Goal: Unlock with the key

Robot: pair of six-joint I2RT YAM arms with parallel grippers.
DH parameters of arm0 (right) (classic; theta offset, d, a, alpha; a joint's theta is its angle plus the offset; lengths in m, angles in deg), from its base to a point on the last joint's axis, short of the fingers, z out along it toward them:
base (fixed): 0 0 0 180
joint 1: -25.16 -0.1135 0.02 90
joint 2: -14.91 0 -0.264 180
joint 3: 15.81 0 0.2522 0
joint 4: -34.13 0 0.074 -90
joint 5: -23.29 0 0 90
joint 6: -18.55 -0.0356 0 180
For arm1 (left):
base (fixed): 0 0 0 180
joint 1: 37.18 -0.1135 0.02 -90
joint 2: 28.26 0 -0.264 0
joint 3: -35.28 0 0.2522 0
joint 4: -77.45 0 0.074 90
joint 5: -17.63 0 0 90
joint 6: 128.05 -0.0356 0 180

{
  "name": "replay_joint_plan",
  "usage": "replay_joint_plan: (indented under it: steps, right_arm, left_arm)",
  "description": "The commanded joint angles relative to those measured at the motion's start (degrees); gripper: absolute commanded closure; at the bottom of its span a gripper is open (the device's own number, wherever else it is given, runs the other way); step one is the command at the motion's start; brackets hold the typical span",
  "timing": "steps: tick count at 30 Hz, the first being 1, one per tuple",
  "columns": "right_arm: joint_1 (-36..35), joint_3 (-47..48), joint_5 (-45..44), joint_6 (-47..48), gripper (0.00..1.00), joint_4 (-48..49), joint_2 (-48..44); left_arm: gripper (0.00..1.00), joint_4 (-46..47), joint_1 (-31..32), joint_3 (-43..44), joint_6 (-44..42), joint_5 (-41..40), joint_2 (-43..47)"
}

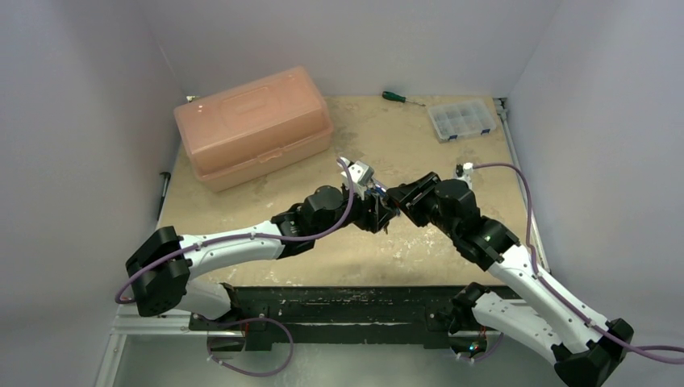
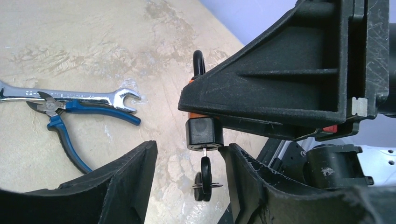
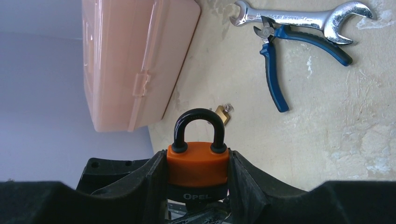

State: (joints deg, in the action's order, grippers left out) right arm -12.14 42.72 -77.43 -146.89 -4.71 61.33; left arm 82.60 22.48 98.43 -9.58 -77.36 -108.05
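Observation:
An orange padlock with a black shackle and black base is clamped between the fingers of my right gripper, held above the table. In the left wrist view the padlock's black underside faces me. A black-headed key sticks in its keyhole, and a ring with a second key hangs from it. My left gripper is open. Its fingers stand on either side of the key without touching it. In the top view both grippers meet at mid-table, left and right.
A pink toolbox stands at the back left. A green-handled screwdriver and a clear organiser box lie at the back right. A wrench, blue-handled pliers and a small brass padlock lie on the table.

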Motion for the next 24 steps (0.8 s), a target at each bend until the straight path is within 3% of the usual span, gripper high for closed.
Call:
replay_joint_plan:
  steps: [1, 8, 11, 14, 16, 18, 20, 24]
  right_arm:
    - [-1.45, 2.27, 4.53, 2.08, 1.00, 4.49, -0.54]
    - [-1.44, 2.55, 3.87, 3.35, 1.00, 4.81, -0.53]
    - [-1.45, 2.44, 4.43, 3.85, 1.00, 5.61, -0.48]
    - [-1.39, 1.99, 5.90, 4.34, 1.00, 7.21, -0.53]
    - [-1.46, 1.35, 7.38, 4.29, 1.00, 9.00, -0.89]
    - [-1.41, 1.50, 7.28, 4.33, 1.00, 9.00, -1.41]
    - [-1.43, 2.03, 6.27, 4.42, 1.00, 8.20, -2.18]
    - [-1.44, 3.09, 4.59, 5.00, 1.00, 5.94, -3.28]
  left_arm:
    - [0.42, 6.58, -0.60, 2.74, 2.31, -0.75, 1.01]
    - [0.40, 8.71, -0.60, 2.10, 4.45, -0.15, 1.15]
    - [0.46, 9.29, -0.60, 1.97, 4.65, -0.68, 1.08]
    - [0.58, 9.52, -0.60, 1.90, 4.77, -1.97, 0.74]
    - [0.83, 10.08, -0.60, 1.45, 4.70, -2.32, 0.67]
    - [0.94, 9.81, -0.60, 1.19, 4.79, -2.38, 0.84]
    - [0.93, 8.62, -0.60, 1.18, 4.72, -2.49, 1.14]
    - [0.61, 5.42, -0.60, 1.93, 4.10, -0.37, 1.68]
